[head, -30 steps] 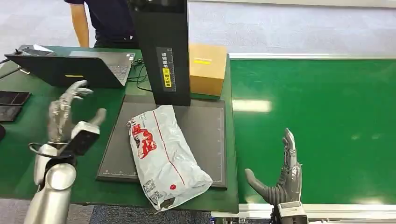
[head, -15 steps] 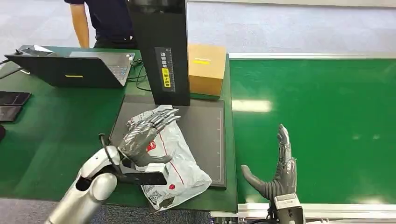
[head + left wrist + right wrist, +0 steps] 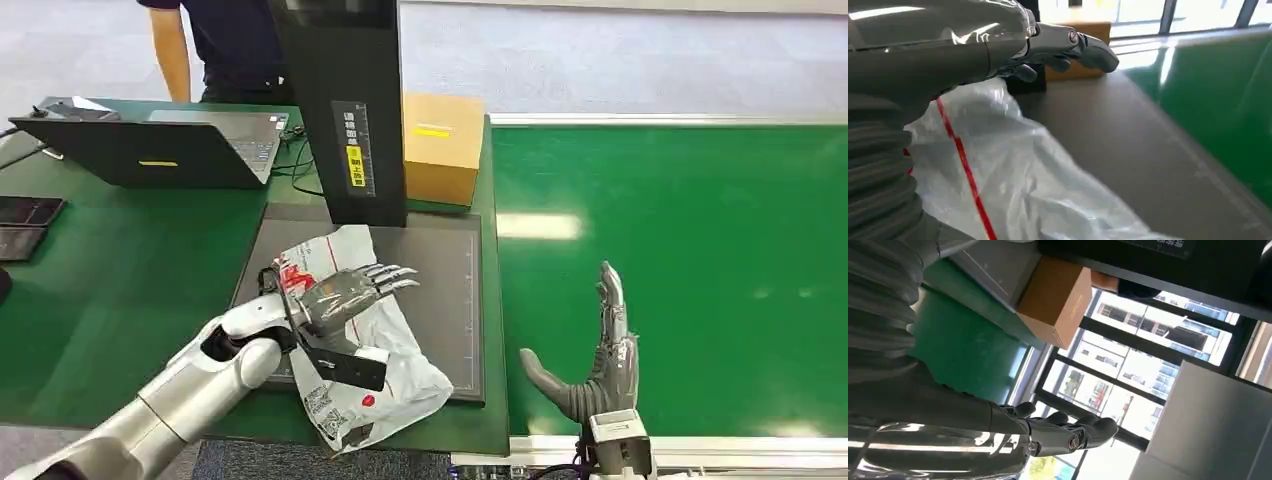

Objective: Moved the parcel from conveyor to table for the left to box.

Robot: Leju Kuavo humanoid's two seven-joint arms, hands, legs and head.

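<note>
Hovering over parcel (image 3: 365, 345), left hand (image 3: 352, 292) flat, fingers spread; right hand (image 3: 598, 362) upright, empty.

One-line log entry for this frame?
parcel: on mat, table | left hand: open, over parcel | right hand: open, over conveyor

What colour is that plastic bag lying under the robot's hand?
The soft plastic parcel bag is white with red stripes and red print, clearest in the head view.
</note>
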